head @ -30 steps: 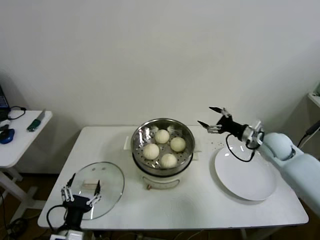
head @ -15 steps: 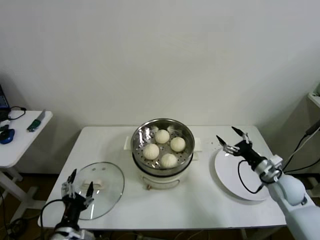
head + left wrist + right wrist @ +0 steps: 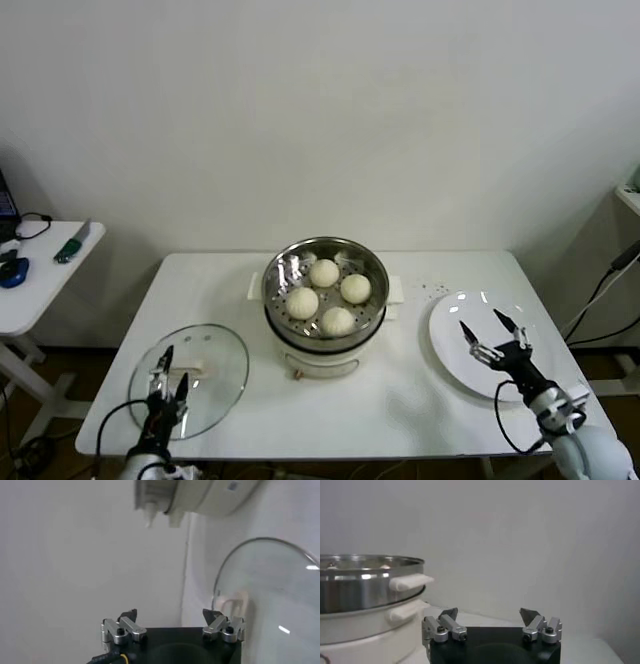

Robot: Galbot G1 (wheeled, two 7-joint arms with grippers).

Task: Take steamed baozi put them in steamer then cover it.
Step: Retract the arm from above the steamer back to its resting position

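— White table (image 3: pixel 420 400) against a plain pale wall; side table (image 3: pixel 40 270) off to the robot's left with a few small items. Where do the buns sit?

— All four steamed baozi (image 3: pixel 327 295) down on the perforated floor of the steamer (image 3: pixel 325 262), mid-table, toward the wall. Uncovered (glass lid (image 3: pixel 215 360) lying flat on the table at the near left, white handle up).

— And the grippers relative to that?

— Left gripper (image 3: pixel 168 385) low at the near left edge, over the near rim of the lid, fingers spread wide, holding nothing. Well apart from the steamer, which lies farther in and to its right. Seen from the left wrist: left gripper (image 3: pixel 172 622) open, the lid (image 3: pixel 280 605) beside it, the steamer's white base (image 3: pixel 200 495) farther off.

— Right side?

— Right gripper (image 3: pixel 492 332) above the near part of the white plate (image 3: pixel 470 310), at the near right. Fingers wide apart, nothing between them. Plate bare. Steamer to its left and farther in, not touching. From the right wrist: right gripper (image 3: pixel 491 617) gaping, the steamer (image 3: pixel 360 587) off to one side with its white side handles (image 3: pixel 410 581) showing (buns hardly visible past the rim).
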